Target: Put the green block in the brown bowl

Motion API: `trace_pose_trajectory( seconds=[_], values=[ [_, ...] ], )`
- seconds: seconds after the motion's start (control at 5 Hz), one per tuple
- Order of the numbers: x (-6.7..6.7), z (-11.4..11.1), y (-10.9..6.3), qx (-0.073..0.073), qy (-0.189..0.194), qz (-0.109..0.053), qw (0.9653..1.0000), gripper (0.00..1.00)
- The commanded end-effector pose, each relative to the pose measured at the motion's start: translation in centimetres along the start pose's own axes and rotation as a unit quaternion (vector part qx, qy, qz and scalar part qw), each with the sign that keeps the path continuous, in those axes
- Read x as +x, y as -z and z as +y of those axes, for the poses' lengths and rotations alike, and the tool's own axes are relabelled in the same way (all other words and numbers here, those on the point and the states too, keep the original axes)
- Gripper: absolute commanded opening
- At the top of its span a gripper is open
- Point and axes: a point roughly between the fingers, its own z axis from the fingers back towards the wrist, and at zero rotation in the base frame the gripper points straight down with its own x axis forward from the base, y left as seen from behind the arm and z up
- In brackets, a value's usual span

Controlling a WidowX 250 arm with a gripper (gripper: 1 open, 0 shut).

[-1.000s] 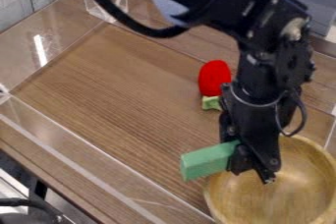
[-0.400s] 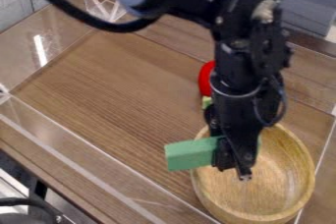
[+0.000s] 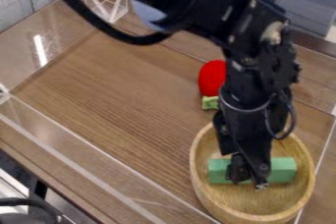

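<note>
Arm, black and bulky, sweeps in from the upper left of the frame and bends down at right of centre, its wrist pointing straight down into the brown bowl (image 3: 210,191) at the lower right. The wooden table (image 3: 92,100) fills the rest of the frame, bordered by clear plastic walls. The gripper (image 3: 250,172) hangs inside the bowl with its fingertips low against the green block (image 3: 278,168). How wide the jaws stand cannot be told, since the black fingers cover the block's middle; whether they grip it or merely touch it is unclear too. The block lies flat within the bowl, running left to right, showing on both sides of the fingers. A red strawberry toy (image 3: 213,77) stands on the table just above the bowl, behind the arm.
</note>
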Motion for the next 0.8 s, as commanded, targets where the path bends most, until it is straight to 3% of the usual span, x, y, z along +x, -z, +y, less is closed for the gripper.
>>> trace_pose_trajectory(
  seconds=[0.0, 0.4, 0.6],
  values=[
    [0.8, -0.4, 0.5, 0.003, -0.011, -0.007, 0.9999, 0.0],
    [0.3, -0.3, -1.0, 0.0, -0.02, 0.002, 0.9998, 0.0],
    [0.3, -0.5, -1.7, -0.002, 0.004, 0.002, 1.0, 0.0]
  ],
)
